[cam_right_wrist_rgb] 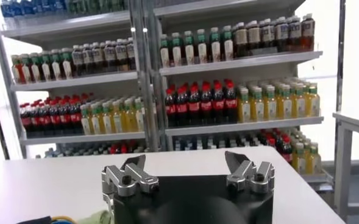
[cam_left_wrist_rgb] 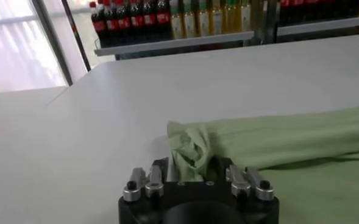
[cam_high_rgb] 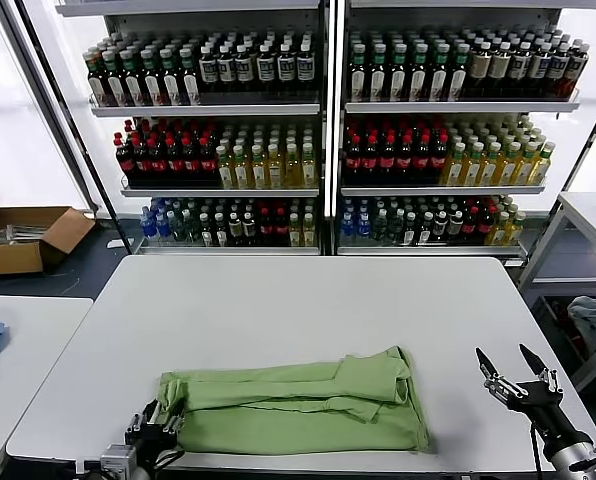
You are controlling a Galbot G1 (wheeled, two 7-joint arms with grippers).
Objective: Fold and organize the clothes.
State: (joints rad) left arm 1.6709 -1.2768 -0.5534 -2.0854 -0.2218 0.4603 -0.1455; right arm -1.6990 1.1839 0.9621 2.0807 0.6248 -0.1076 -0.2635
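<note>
Head view: your light green polo shirt (cam_high_rgb: pixel 298 405) lies folded into a long band along the near edge of the white table (cam_high_rgb: pixel 308 300), nearer the left corner. Your left gripper (cam_high_rgb: pixel 156 425) is at that edge, its fingers (cam_left_wrist_rgb: pixel 159 173) closing on the shirt's bunched left end. Your right gripper (cam_high_rgb: pixel 513 372) hovers with jaws apart, holding nothing, over the near right corner, well apart from the shirt.

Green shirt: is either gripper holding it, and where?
The left gripper is only just closing on the shirt at its bunched left end; the right gripper is open, empty.
</note>
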